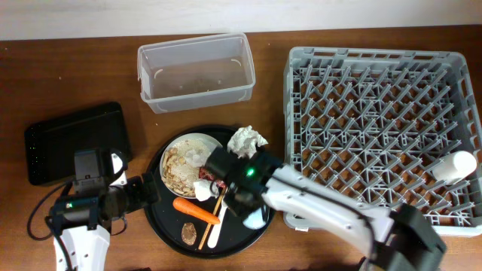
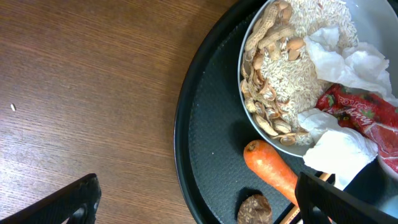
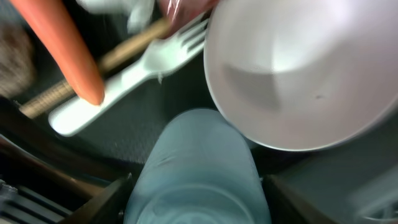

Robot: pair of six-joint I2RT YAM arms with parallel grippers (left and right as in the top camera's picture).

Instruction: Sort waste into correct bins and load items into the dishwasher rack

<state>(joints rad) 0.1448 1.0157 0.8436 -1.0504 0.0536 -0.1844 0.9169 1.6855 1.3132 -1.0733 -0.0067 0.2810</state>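
Early: only a white cup (image 1: 454,165) in the rack (image 1: 376,54), carrot (image 1: 196,211) and napkin (image 1: 247,141) unsorted on round tray (image 1: 167,226), right gripper (image 3: 196,186) clamped on pale blue cup (image 3: 196,149), left gripper (image 2: 196,193) jaws wide, empty

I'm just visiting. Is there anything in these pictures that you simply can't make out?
1. Overhead: the right arm hides most of the bowl and the pale blue cup.
2. Right wrist: blurred, but the right fingers can be seen gripping that cup.
3. Left wrist: the red wrapper runs off the right edge.
4. Overhead: the small black tray is too dark to see inside.
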